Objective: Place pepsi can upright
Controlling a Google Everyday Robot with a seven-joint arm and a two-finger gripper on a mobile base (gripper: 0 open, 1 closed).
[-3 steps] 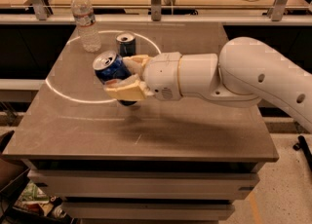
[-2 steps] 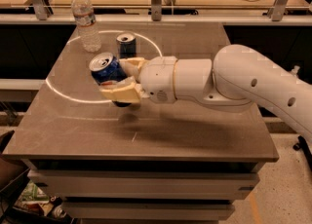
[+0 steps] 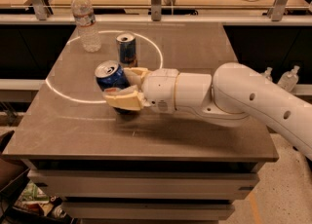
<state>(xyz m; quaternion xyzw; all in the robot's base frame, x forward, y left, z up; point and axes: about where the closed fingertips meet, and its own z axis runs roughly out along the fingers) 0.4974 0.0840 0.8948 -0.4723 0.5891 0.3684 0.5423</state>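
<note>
The pincer (image 3: 118,86) sat over the middle of the desk (image 3: 195,135), closed on the pepsi can (image 3: 110,76), with one cream finger across the can's far side and the other under its near side. The can was held tilted, its silver top leaning toward ten o'clock. Its lower end showed below the near finger, but I could not tell whether it touched the desk. From the pincer the white arm (image 3: 243,96) ran off toward three o'clock. A slimmer blue-and-silver can (image 3: 126,48) stood upright near the pepsi can at about one o'clock, and a water bottle (image 3: 85,21) stood farther off at eleven o'clock. Both were inside or on the white ring (image 3: 63,91) marked on the desk. As I judged it, the main risk was letting go before the can was truly vertical and seated. A round, smooth can dropped on a slant would likely tip over and roll. Swinging it upright toward one o'clock, or pulling the far finger back carelessly, could also knock the slim can over.
</note>
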